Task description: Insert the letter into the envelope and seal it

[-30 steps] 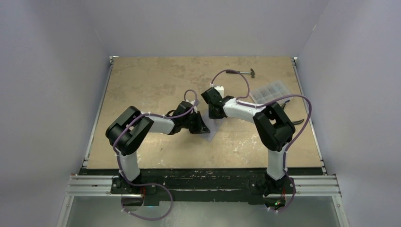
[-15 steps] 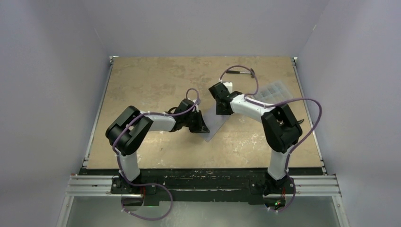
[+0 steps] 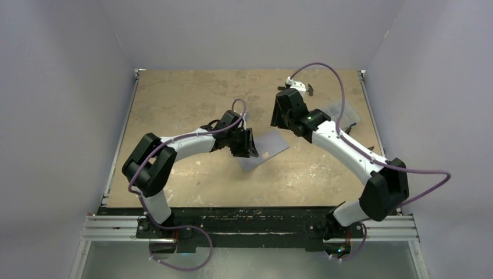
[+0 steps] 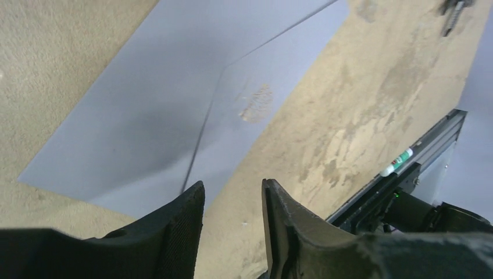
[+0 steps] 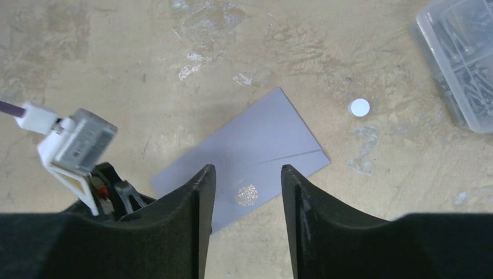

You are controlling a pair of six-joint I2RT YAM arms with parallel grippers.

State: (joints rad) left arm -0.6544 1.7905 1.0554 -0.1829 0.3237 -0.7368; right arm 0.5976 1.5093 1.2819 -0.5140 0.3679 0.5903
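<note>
Tan board makes up the single table [image 3: 174, 174], which fills the middle of the overhead view. Two white-and-black arms reach in from the bottom edge. One grey-blue envelope [image 3: 268, 146] lies flat at the centre of the table, with its flap folded down.

The left gripper [image 4: 232, 187] sits at the envelope's left edge, its two fingers parted with nothing between them. I cannot tell whether the tips touch the paper. From its own camera, the envelope spreads from the fingertips toward the upper middle.

The right gripper [image 5: 248, 174] hangs above and to the upper right of the envelope, also spread and empty. Seen from its wrist, the envelope lies below it in the lower centre.

One clear compartment box [image 5: 465, 58] sits in the upper right corner. One glittery round seal [image 5: 247, 195] marks the flap tip, and one small white disc [image 5: 360, 107] lies on the table just right of the envelope.
</note>
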